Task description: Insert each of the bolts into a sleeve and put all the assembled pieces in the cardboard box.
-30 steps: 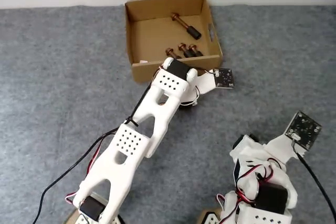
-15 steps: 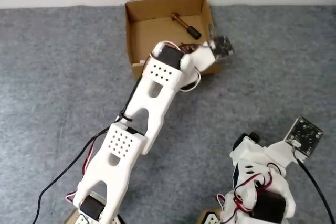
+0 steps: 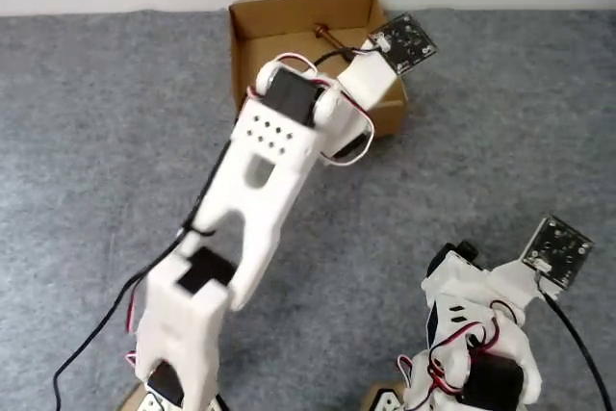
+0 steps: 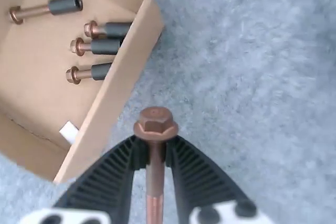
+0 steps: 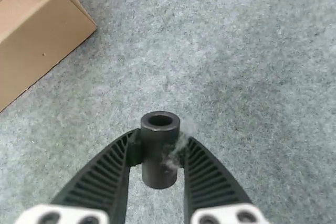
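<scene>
My left gripper [image 4: 155,146] is shut on a copper bolt [image 4: 155,123], whose hex head points away from the wrist. It hangs over the grey carpet just outside the near wall of the cardboard box [image 4: 113,95]. Several bolts with black sleeves on them [image 4: 100,45] lie inside the box. My right gripper [image 5: 159,142] is shut on a black sleeve [image 5: 159,150], held upright with its bore showing, above the carpet and away from the box [image 5: 31,35]. In the high view the left arm [image 3: 260,151] stretches to the box [image 3: 252,31]; the right arm [image 3: 481,329] is folded at the near right.
Grey carpet [image 3: 500,132] covers the table. A white wall runs behind the box. One assembled piece [image 3: 327,38] lies apart near the box's far wall. Open carpet lies to the left and right of the box.
The left arm has risen almost straight up, its gripper still over the carpet just outside the box's near wall. The right arm has barely moved.
</scene>
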{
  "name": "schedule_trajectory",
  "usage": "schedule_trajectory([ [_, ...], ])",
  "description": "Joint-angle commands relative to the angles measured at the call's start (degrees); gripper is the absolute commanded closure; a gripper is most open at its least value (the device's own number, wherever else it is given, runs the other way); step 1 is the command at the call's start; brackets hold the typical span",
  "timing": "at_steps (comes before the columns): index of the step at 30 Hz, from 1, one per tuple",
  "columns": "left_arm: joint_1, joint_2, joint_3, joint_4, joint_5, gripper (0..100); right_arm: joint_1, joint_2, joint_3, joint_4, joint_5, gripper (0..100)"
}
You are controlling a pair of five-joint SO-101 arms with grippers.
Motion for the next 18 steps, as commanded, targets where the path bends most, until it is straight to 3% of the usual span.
schedule_trajectory([
  [1,0.4,-13.5,4.6,0.9,2.9,100,-0.7,-0.2,-0.9,-0.4,0.9,99.1],
  [10,-3.3,-27.9,10.0,-0.4,17.1,100,-9.6,-0.3,-1.3,-0.5,0.9,99.1],
  [18,-6.9,-38.6,18.2,-0.4,22.2,100,-18.8,-0.3,-2.0,-0.9,2.6,99.1],
])
